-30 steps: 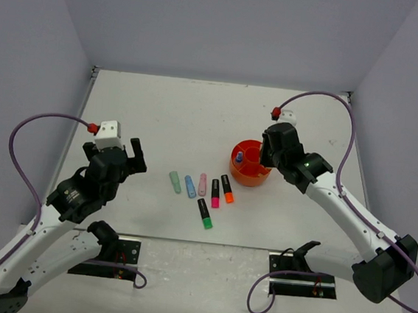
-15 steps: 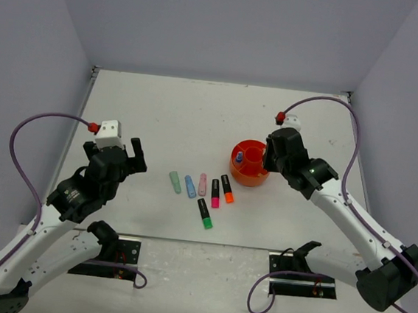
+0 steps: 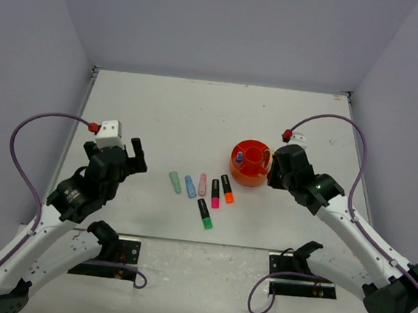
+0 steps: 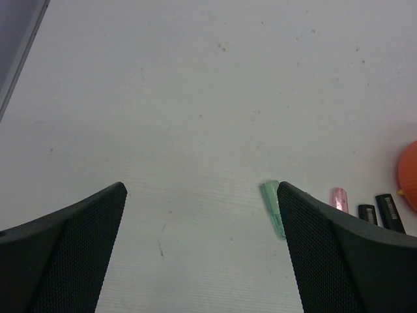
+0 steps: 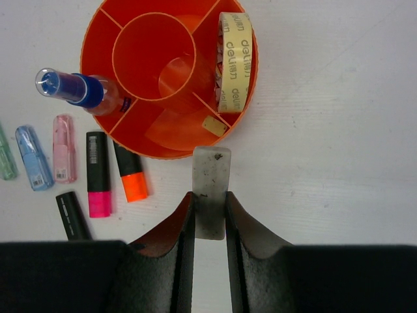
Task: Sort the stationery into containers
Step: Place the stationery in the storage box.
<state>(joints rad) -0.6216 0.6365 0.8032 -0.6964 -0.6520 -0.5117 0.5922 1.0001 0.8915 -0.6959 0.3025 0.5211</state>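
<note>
Your right gripper [image 5: 210, 197] is clenched on the grey-white eraser [image 5: 212, 171]. The two fingers press it from both sides, and the eraser sticks straight forward out of the jaws. Its far end reaches the near wall of the orange organiser [image 5: 174, 149], which stands directly ahead of the jaws. Whether the eraser touches that wall, you cannot tell from these views.

Inside the organiser, ahead and slightly right of the jaws, the cream tape roll [image 5: 234, 62] stands on its edge in an outer compartment. Ahead and to the left, a clear pen with a blue cap [image 5: 77, 89] leans in another outer compartment. The central cup shows only its orange bottom.

To the left of the right jaws, the markers lie on the table beside the organiser. Nearest is the black one with the orange cap [image 5: 130, 173], then the black one with the pink cap [image 5: 98, 175], the pastel pink one [image 5: 63, 149] and the pastel blue one [image 5: 34, 166]. One more black marker [image 5: 73, 215] lies closer to the gripper body; its cap is hidden.

Your left gripper [image 4: 201, 189] is released, its fingers spread wide, with only bare table between them. The pastel green marker [image 4: 273, 208] lies just beside the tip of its right finger, on the inner side.
</note>
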